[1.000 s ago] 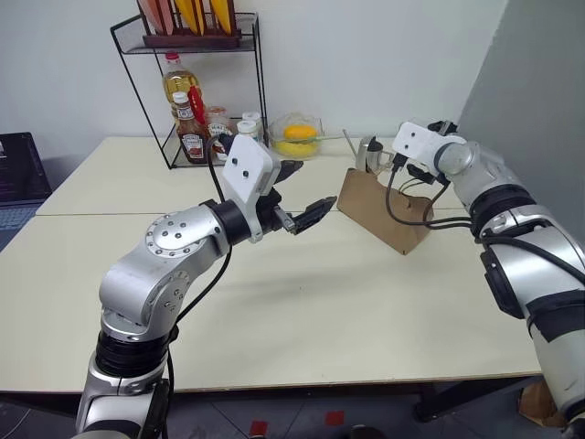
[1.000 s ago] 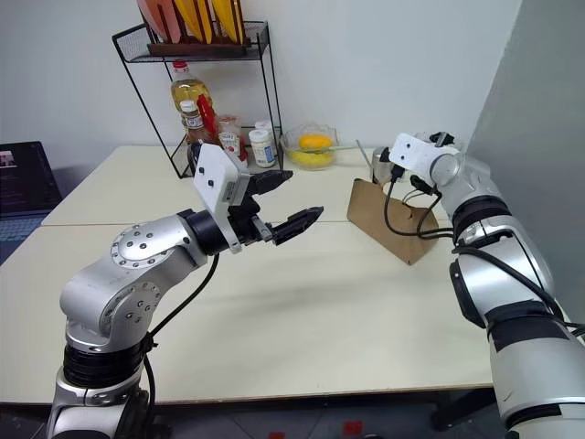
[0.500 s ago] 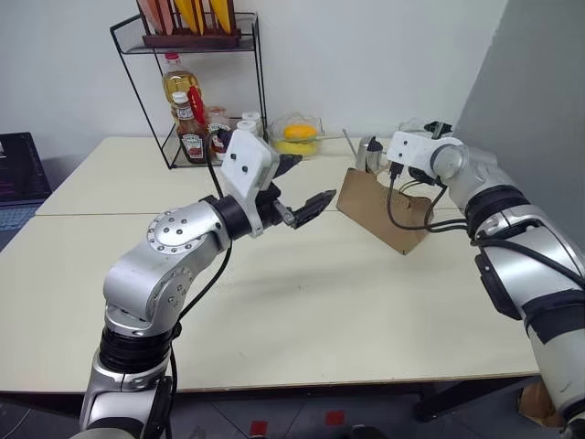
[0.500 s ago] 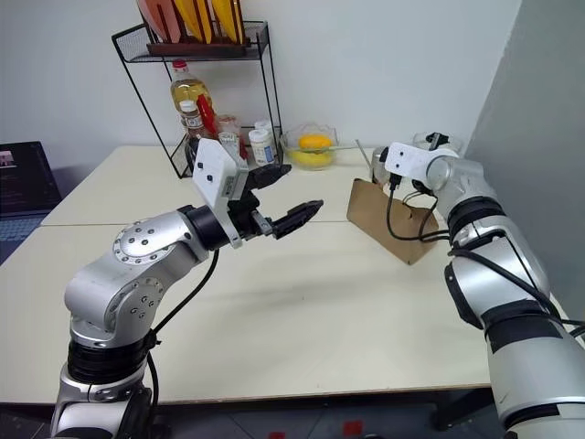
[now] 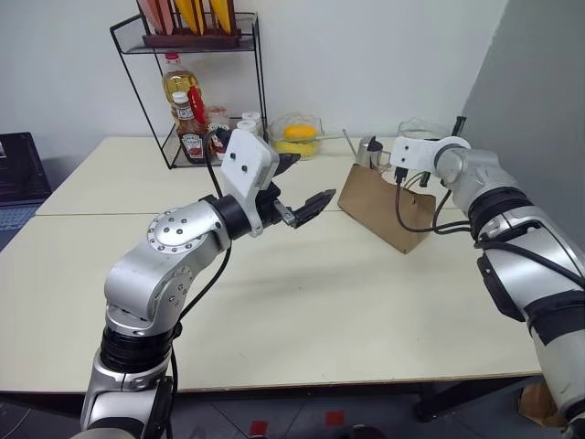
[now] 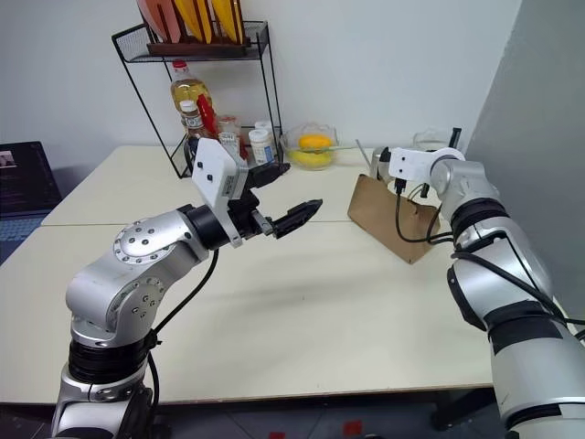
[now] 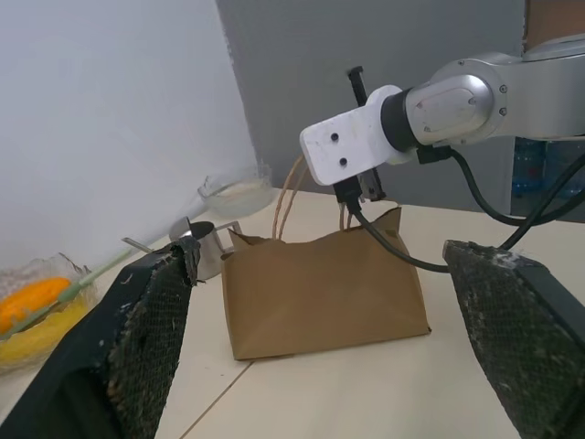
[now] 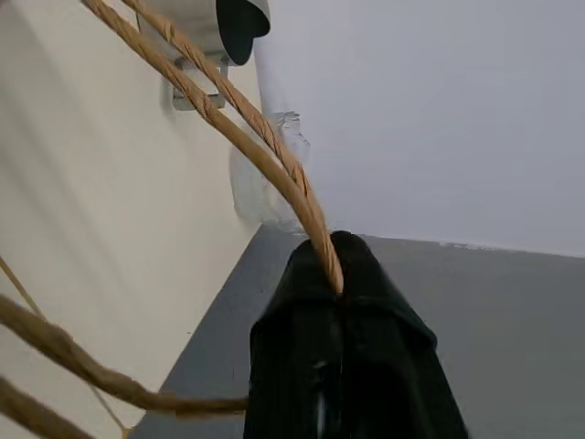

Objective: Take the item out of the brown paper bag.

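Note:
The brown paper bag (image 5: 379, 210) stands creased on the table's far right part, and its pale cord handles (image 7: 291, 187) rise from its top. My right gripper (image 8: 334, 256) is over the bag's top, shut on both cord handles (image 8: 265, 155). My left gripper (image 5: 306, 183) hangs open above the table just left of the bag, and its mesh-padded fingers (image 7: 146, 338) frame the bag in the left wrist view. The item is hidden.
A black wire rack (image 5: 187, 101) with sauce bottles stands at the back left. A glass bowl of yellow fruit (image 5: 299, 137) and a metal cup (image 5: 368, 151) sit behind the bag. A grey wall (image 5: 530, 91) lies close on the right, a laptop (image 5: 18, 178) far left.
My right gripper has rolled at the wrist and closed on the bag's cord handles. The left arm has stayed where it was, still open.

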Tool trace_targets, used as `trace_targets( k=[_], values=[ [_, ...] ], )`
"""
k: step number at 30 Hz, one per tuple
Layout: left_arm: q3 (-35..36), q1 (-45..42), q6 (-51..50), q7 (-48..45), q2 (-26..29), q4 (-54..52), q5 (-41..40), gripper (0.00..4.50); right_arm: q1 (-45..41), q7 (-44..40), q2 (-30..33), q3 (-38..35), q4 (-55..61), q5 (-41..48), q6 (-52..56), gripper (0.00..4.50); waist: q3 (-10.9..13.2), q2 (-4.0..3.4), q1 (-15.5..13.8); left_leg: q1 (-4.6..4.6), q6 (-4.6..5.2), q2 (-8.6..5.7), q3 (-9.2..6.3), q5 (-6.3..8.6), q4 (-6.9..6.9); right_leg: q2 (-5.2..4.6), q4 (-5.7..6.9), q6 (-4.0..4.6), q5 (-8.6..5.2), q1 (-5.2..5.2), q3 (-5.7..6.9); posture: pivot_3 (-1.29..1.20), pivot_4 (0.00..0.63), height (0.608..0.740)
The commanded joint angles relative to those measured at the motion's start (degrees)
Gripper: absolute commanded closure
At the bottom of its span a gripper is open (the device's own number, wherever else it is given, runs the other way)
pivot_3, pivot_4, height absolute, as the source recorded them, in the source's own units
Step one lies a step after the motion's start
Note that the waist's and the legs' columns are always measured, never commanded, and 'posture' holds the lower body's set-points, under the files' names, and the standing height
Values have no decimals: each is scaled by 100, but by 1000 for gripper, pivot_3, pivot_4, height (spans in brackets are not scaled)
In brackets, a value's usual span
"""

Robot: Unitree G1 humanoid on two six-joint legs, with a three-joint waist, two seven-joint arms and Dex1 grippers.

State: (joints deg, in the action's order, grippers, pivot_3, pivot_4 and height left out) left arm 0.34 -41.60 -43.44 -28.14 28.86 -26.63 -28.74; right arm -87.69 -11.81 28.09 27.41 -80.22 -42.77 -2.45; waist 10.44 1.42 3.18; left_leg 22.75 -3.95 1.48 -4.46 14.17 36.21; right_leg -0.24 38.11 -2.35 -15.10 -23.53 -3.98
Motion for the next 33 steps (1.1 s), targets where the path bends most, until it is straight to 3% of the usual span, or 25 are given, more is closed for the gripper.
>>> trace_targets(
  k=[1,7,16,24,33],
  values=[
    [75,-86,115,19,14,-110,45,0,-281,427,130,-43,91,-3,-208,4470,0,0,0,0,0,0,0,0,0,0,0,0,0,0,0,0,150,740],
    [192,16,19,-24,133,-198,-47,0,-416,768,-44,-570,215,550,-1015,4470,0,0,6,0,-1,0,1,0,0,0,0,0,0,-1,-1,0,150,740],
    [738,641,-112,-73,394,-492,-422,0,-445,149,-468,-1210,404,1373,-2610,4470,1,-1,39,0,-1,3,1,0,-1,0,1,0,0,-1,-1,0,150,740],
    [1205,1650,-516,348,601,-1288,-670,0,-812,175,-814,-1196,530,1447,-2734,4470,2,-3,50,1,-2,3,-1,-1,0,-1,5,1,1,-3,1,0,150,740],
    [1514,1677,-1047,1043,557,-1660,-1055,0,-1020,160,-1378,-544,720,892,-2237,4470,1,-2,9,0,2,3,-6,1,2,-1,7,2,1,-2,6,0,150,740]
  ],
)
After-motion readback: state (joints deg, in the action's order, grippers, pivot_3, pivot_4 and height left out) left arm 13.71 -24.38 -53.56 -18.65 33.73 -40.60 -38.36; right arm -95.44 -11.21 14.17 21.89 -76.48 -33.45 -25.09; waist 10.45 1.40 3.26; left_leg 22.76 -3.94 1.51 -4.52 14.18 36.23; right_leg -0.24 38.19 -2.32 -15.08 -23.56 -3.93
